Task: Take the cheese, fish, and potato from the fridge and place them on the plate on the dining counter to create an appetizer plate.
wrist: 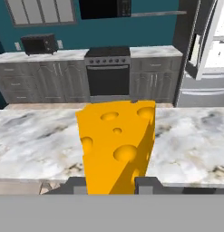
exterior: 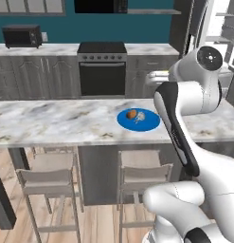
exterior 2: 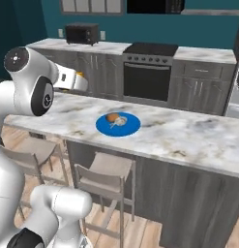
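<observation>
An orange-yellow cheese wedge (wrist: 118,140) with holes is held between the two dark fingertips (wrist: 147,183) of my gripper (wrist: 112,186), which is shut on it. In the right base view the gripper (exterior 2: 81,77) hovers over the left part of the dining counter (exterior 2: 179,133), with a sliver of cheese (exterior 2: 81,74) showing at its tip, left of the plate. The blue plate (exterior: 149,124) lies on the marble top (exterior: 52,121), and on it sit the brown potato (exterior: 131,114) and the small silvery fish (exterior: 141,116) side by side. The same plate (exterior 2: 133,127), potato (exterior 2: 111,117) and fish (exterior 2: 120,121) are in the right base view.
Two stools (exterior: 47,178) (exterior: 139,173) stand at the counter's near side. Behind it are the black stove (exterior: 102,69), grey cabinets and a toaster oven (exterior: 22,36). The fridge (wrist: 208,54) stands at the far right with a door open.
</observation>
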Motion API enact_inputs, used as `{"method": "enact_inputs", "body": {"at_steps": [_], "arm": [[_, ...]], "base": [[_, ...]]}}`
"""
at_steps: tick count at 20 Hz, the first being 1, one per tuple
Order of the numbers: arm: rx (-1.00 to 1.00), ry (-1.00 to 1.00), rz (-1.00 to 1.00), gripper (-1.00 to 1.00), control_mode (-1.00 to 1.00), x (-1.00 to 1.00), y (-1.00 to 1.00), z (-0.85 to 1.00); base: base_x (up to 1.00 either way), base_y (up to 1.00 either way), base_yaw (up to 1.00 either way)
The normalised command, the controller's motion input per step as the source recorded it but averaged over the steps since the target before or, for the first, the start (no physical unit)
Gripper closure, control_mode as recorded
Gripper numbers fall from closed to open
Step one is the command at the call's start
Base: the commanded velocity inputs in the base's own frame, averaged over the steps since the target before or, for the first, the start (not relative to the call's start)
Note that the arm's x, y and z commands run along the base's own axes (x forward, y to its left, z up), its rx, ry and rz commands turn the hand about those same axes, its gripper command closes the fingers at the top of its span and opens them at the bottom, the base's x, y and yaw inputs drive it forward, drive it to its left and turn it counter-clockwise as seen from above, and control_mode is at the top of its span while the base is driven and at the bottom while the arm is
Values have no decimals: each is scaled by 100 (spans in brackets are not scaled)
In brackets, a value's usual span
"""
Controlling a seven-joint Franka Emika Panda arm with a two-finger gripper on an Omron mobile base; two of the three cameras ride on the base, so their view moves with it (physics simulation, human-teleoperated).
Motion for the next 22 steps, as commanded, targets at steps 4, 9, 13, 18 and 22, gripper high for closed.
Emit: {"method": "enact_inputs", "body": {"at_steps": [4,9,13,18,22], "arm": [[0,0,0,100,100,0,0,0],[0,0,0,100,100,0,0,0],[0,0,0,100,100,0,0,0],[0,0,0,100,100,0,0,0],[0,0,0,100,100,0,0,0]], "base": [[28,90,-13],[70,10,-9],[69,-19,-1],[48,-37,0],[20,-25,0]]}}
